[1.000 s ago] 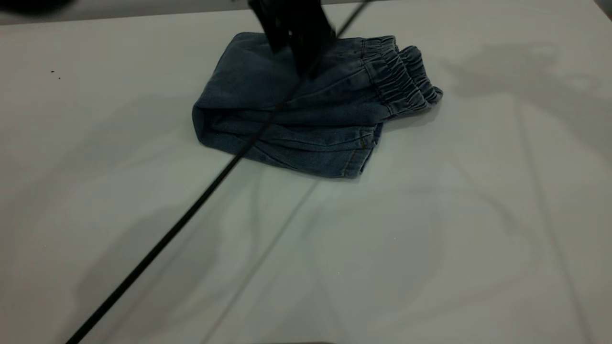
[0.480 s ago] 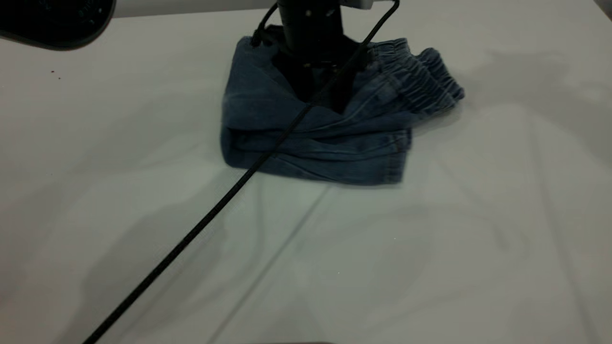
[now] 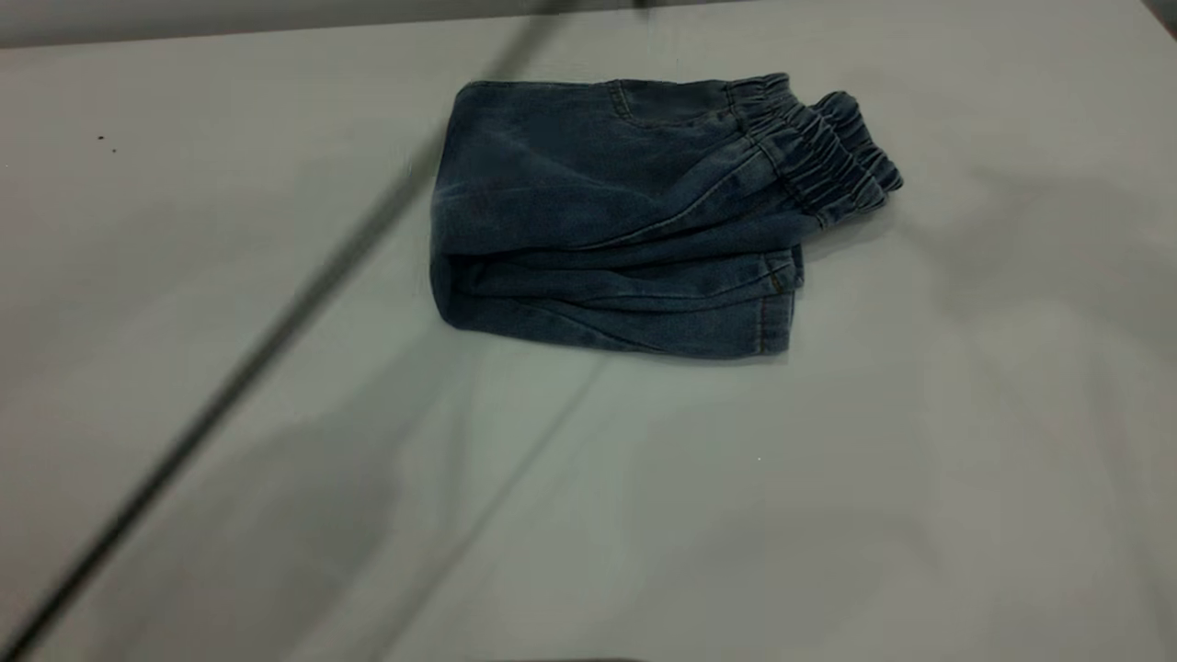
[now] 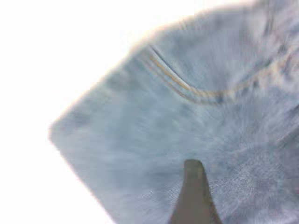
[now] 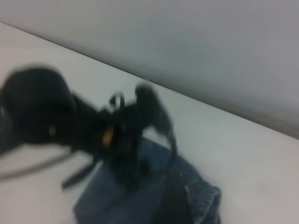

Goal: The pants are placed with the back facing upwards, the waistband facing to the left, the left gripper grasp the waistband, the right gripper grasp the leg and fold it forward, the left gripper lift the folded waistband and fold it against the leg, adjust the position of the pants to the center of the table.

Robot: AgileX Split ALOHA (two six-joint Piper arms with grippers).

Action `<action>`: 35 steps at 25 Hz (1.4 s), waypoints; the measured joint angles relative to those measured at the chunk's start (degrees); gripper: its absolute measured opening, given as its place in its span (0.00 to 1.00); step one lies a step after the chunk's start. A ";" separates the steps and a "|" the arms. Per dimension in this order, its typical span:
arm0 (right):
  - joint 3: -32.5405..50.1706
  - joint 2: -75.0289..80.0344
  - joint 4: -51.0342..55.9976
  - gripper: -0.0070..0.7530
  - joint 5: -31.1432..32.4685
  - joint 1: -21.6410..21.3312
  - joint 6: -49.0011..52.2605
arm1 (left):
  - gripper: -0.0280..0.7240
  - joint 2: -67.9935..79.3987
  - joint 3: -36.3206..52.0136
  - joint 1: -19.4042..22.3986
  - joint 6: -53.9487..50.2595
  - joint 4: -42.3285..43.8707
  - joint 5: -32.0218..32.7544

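The pants [image 3: 625, 211] lie folded into a compact bundle on the table [image 3: 828, 506], toward its far side. The waistband [image 3: 809, 156] lies at the bundle's right end, on top of the leg hem [image 3: 777, 313]. In the right wrist view my left gripper [image 5: 133, 163] is a blurred black shape just over the pants [image 5: 117, 205], near the waistband [image 5: 203, 200]. In the left wrist view pale denim [image 4: 196, 116] with a stitched pocket edge [image 4: 187, 88] fills most of the frame close under that gripper. My right gripper is out of view.
The left arm's cable [image 3: 276, 313] is a blurred streak from the top centre to the bottom left corner. A few dark specks [image 3: 106, 142] mark the table at the far left. A grey wall [image 5: 196, 46] stands behind the table.
The left gripper pressed on the pants half a second ago and has since risen out of the exterior view. The pants have slid right and settled flat. The cable has swung left.
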 joint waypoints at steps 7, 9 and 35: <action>2.28 -15.69 -2.27 0.73 11.19 0.00 6.44 | 0.67 -23.39 14.09 0.00 -0.45 1.45 0.00; 7.60 -20.00 -2.92 0.73 11.31 0.00 7.65 | 0.67 -31.54 23.74 0.00 -0.51 2.35 0.00; 71.67 -83.16 -16.12 0.73 8.47 0.00 12.49 | 0.67 -102.59 104.25 0.00 -0.84 4.29 -0.59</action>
